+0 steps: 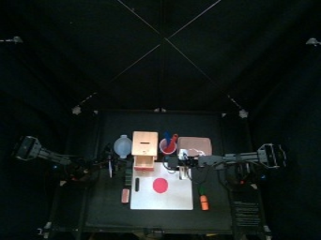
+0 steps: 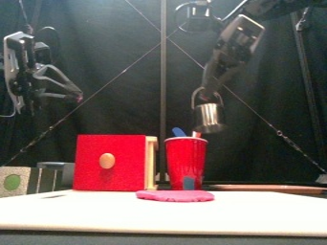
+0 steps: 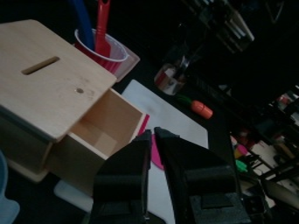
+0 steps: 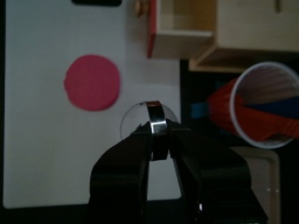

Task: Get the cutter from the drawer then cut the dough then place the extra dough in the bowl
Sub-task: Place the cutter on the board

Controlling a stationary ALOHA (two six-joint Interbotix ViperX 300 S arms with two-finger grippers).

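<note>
On the surface, the white cutting board (image 1: 175, 202) lies near, with the wooden box (image 1: 146, 150) behind it, drawer open. A pink dough disc (image 1: 160, 187) rests on the board. The right pincer (image 4: 155, 129) is clamped on the metal cutter (image 2: 208, 117), aloft above the white board. The left pincer (image 3: 153, 136), jaws together and empty, hovers left of the box.

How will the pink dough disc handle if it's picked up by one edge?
Probably floppy: the dough lies thin and flat on the white board, so it would likely sag or fold. Probably light for its spread, since the front view shows it very thin. It may cling to the board rather than slide, though stickiness can't be seen.
</note>
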